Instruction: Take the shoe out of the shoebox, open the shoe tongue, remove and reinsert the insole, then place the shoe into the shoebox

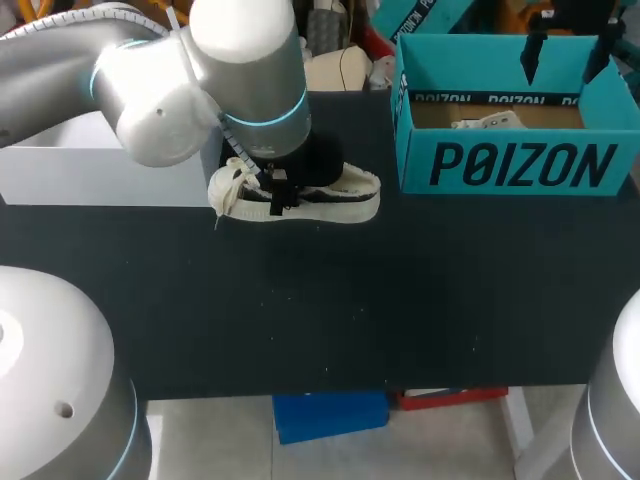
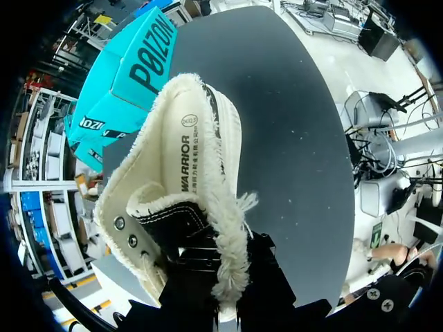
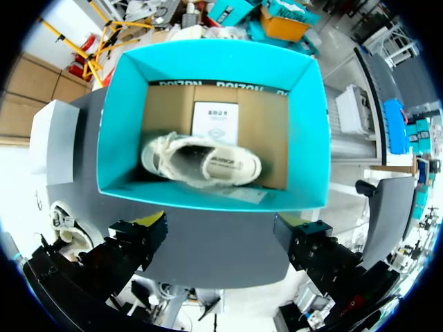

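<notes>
Clerk: Position of the shoe?

Inspector: In the air above the black table, outside the teal shoebox and apart from it, to the box's left; it hangs from the left gripper, sole down, heel end toward the shoebox, laced end toward the white box at the table's left side.

Clerk: Left gripper?

Inspector: Down on the shoe, toward its laced end; the two black fingers stand close together with the frayed cream rim of the opening pinched between them, one finger on each side; the yellow tips are hidden. Ahead of the fingers the opening gapes; the black tongue sits just beside the grip; the insole lies flat inside, printed face up.

Clerk: Right gripper?

Inspector: Held above the shoebox, facing down into it; fingers spread wide, yellow tips well apart; it holds nothing and touches nothing.

Clerk: Contents of the shoebox?

Inspector: A second shoe, cream like the first, lying on the cardboard floor; a white card just beside it, by the far wall.
</notes>
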`<control>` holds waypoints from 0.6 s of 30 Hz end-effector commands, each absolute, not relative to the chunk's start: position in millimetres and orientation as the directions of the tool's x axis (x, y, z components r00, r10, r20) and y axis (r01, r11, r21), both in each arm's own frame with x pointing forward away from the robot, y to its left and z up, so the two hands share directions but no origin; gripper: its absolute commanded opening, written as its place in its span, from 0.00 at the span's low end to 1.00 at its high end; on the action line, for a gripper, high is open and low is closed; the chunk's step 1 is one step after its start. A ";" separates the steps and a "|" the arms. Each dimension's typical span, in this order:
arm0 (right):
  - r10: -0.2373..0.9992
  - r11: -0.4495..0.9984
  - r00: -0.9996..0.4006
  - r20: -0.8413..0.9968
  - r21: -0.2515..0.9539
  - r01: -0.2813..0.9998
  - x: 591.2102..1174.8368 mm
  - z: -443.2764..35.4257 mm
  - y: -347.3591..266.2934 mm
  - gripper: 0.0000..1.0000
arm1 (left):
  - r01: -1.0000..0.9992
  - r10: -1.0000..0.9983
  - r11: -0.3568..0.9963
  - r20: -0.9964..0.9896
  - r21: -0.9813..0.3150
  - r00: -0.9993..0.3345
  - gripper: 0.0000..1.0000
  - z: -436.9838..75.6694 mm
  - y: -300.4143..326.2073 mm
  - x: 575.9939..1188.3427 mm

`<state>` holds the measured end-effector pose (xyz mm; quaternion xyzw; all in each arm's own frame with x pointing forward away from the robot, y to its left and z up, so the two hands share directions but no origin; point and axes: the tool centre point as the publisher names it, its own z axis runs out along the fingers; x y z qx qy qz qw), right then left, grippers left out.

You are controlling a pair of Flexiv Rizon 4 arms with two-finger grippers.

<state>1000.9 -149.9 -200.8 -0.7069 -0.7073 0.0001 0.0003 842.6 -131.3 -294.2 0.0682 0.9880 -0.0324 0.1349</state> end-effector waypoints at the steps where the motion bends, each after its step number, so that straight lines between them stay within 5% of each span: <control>1: 1.000 0.000 0.000 0.000 -0.001 1.000 1000.7 -200.5 -149.9 1.00 | 0.150 0.135 0.988 -0.249 -0.043 -0.959 0.00 -326.7 -136.7 847.0; 18: 1.000 0.000 0.000 0.000 -0.001 1.000 1000.7 -200.5 -149.9 1.00 | 0.176 0.173 0.984 -0.140 -0.005 -0.975 0.00 -390.5 -136.4 818.4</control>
